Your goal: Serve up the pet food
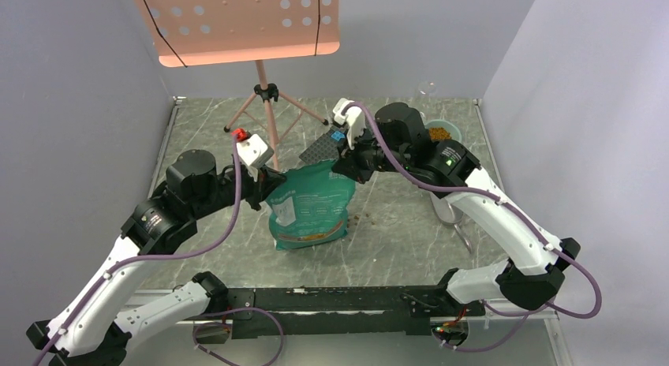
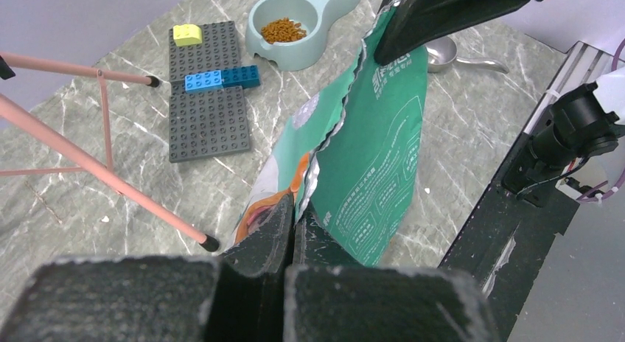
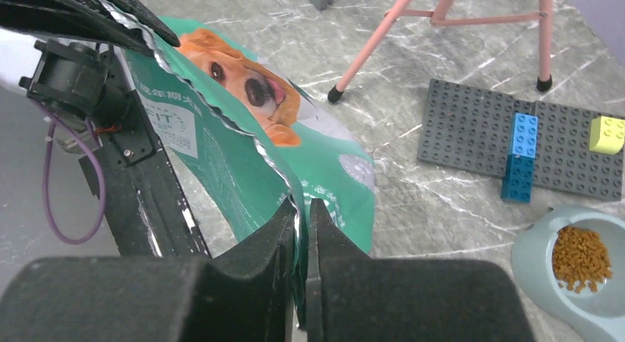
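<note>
Pet food (image 1: 440, 133): small brown pellets lying in a compartment of the bowl, upper right of the overhead view. A few loose pellets (image 1: 363, 218) sit on the table just right of the bag's foot.
Table (image 1: 394, 248): grey marbled top filling the middle of the overhead view.
Music stand (image 1: 267, 113): pink tripod at top centre, with a perforated tray overhanging the far edge.
Bag (image 1: 312, 204): teal, printed with a golden dog. It stands upright at centre with its torn top pulled flat shut, between the two arms.
Brick plates (image 2: 210, 121): dark grey studded plates lying flat, upper left of the left wrist view, beyond the bag.
Bowl (image 2: 309, 56): pale blue-grey double bowl, top centre of that view, well apart from the bag.
Scoop (image 2: 442, 54): metal, lying on the table just right of the bowl.
Left gripper (image 2: 293, 213): fingers pressed together, clamping one corner of the bag's top edge.
Right gripper (image 3: 302, 209): fingers flank the opposite corner of the top edge with a thin gap between them. They pinch the foil.
Bricks: blue bricks (image 2: 221, 79) on the plates, a yellow brick (image 2: 186, 35) at their corner.
Step in hand: with food in the bowl and the bag upright, this looks like the close of pouring, the bag being stood on the table.
Next move: probably letting go of the bag. It is soft and torn at the top and could slump and spill, so one grip should steady it while the other eases off.
</note>
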Motion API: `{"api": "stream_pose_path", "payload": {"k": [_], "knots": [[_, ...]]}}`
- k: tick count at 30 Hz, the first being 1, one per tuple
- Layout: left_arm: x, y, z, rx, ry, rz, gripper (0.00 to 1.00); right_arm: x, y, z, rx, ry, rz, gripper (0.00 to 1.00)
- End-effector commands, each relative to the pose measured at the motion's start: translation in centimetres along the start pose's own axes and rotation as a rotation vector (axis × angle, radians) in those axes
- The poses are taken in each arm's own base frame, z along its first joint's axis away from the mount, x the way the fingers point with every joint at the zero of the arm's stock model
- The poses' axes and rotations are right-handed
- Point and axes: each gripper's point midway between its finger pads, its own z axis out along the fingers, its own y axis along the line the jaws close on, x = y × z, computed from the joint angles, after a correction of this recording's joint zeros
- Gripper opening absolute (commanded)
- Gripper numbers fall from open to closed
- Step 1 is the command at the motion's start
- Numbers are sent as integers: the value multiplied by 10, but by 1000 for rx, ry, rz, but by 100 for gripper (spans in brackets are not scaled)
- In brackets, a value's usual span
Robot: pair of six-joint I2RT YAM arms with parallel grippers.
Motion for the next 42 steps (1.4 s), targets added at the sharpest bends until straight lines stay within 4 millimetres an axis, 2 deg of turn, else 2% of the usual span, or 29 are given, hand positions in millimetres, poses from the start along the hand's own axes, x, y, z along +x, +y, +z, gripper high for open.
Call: {"api": "stream_pose_path", "payload": {"k": [1, 7, 8, 9, 10, 15, 18, 19, 20, 21, 23, 24, 25, 28, 37, 40, 42], "knots": [[0, 19, -35, -133, -16, 14, 0, 32, -72, -45, 382, 117, 21, 0], [1, 18, -38, -136, -18, 3, 0, 23, -67, -52, 369, 60, 26, 0], [1, 18, -39, -136, -19, 0, 0, 24, -69, -52, 380, 67, 34, 6], [1, 18, -39, -138, -18, -3, 0, 26, -70, -51, 382, 78, 32, 6], [2, 19, -40, -142, -15, -3, 0, 28, -69, -51, 376, 85, 29, 0], [11, 27, -42, -196, 29, -43, 1, 22, -56, -54, 310, 43, 15, 0], [15, 28, -43, -206, 42, -49, 6, 18, -55, -56, 308, 24, 25, 0], [15, 28, -44, -206, 42, -49, 9, 18, -54, -56, 308, 26, 28, 1], [14, 28, -44, -206, 41, -49, 14, 19, -54, -55, 307, 32, 32, 10], [13, 27, -45, -206, 35, -48, 16, 21, -55, -54, 306, 38, 33, 14], [12, 27, -46, -206, 30, -43, 16, 22, -52, -52, 291, 44, 29, 0], [12, 27, -47, -206, 28, -43, 17, 21, -48, -51, 269, 37, 28, 0], [12, 27, -47, -206, 27, -42, 15, 20, -45, -51, 253, 26, 24, 0], [11, 27, -46, -204, 22, -45, 0, 18, -42, -51, 238, 12, 29, 0], [4, 16, -42, -143, -24, -52, 0, 14, -42, -47, 232, 16, 56, 0], [6, 13, -41, -124, -21, -58, 0, 9, -42, -43, 243, -19, 92, 0], [8, 8, -41, -97, -27, -61, 0, -4, -44, -41, 264, -88, 100, 0]]}}
